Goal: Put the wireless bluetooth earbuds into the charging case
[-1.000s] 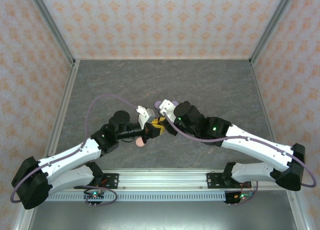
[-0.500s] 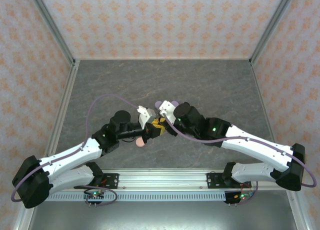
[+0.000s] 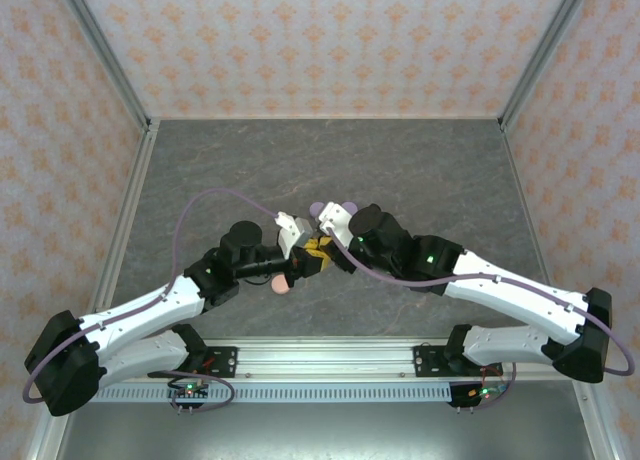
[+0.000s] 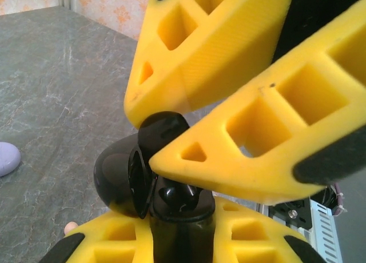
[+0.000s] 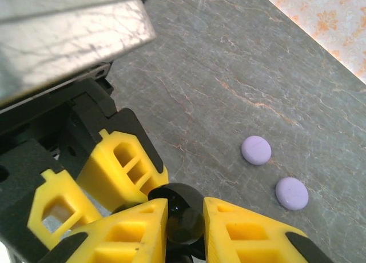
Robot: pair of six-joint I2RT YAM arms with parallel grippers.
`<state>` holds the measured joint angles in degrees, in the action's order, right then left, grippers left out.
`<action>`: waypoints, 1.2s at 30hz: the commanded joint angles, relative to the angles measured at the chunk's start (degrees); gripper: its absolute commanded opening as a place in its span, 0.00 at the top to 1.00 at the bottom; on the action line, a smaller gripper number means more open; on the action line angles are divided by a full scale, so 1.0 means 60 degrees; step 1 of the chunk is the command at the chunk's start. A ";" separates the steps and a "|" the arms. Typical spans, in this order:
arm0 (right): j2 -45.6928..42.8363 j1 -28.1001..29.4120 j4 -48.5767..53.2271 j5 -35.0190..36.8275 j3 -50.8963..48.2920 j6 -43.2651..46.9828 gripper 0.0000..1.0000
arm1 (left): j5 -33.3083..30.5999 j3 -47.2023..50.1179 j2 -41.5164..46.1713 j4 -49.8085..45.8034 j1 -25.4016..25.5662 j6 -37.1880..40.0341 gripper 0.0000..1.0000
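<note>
My left gripper (image 3: 311, 253) (image 4: 182, 231) is shut on a black charging case (image 4: 183, 240), held upright above the table. Its round lid (image 4: 117, 180) hangs open to the left, and one black earbud (image 4: 176, 197) sits in the case's top. My right gripper (image 3: 331, 246) (image 5: 184, 220) comes in from the upper right with its yellow fingers (image 4: 229, 143) just over the case. It is shut on a small glossy black piece (image 4: 163, 127) (image 5: 186, 217) that looks like another earbud, right above the case's opening.
Two round lavender cases (image 5: 256, 150) (image 5: 291, 193) lie shut on the grey table (image 3: 420, 170) beyond the grippers; they show again (image 3: 318, 209) in the top view. A small pale pink piece (image 3: 282, 285) (image 4: 70, 227) lies under the left arm. Patterned walls enclose the table.
</note>
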<state>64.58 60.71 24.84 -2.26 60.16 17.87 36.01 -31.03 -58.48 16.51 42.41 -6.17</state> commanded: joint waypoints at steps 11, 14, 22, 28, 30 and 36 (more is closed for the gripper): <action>-0.0377 0.0026 0.0225 -0.1144 -0.0267 -0.0150 0.77 | 0.0005 -0.0282 0.0122 0.0485 0.0080 -0.0055 1.00; -0.0363 0.0028 0.0139 -0.0985 -0.0315 -0.0165 0.76 | 0.0002 -0.0278 0.0137 0.0485 0.0080 -0.0037 1.00; 0.0010 -0.0111 0.0213 -0.0208 -0.0065 -0.0570 0.75 | 0.0089 -0.0249 0.0166 0.0519 0.0080 -0.0026 1.00; 0.0062 -0.0499 0.0108 -0.0628 0.0029 -0.0949 0.75 | 0.0094 -0.0205 0.0239 0.0500 0.0083 -0.0002 1.00; 0.0062 -0.0651 0.0094 -0.0894 0.0066 -0.1060 0.75 | 0.0092 -0.0205 0.0254 0.0500 0.0082 0.0008 1.00; 0.0121 -0.0915 0.0150 -0.1444 0.0184 -0.1263 0.75 | 0.0100 -0.0205 0.0226 0.0511 0.0094 0.0022 1.00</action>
<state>64.47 56.73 24.62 -11.55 59.64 11.73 34.24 -31.05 -58.46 16.34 42.39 -6.17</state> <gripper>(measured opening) 0.251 0.189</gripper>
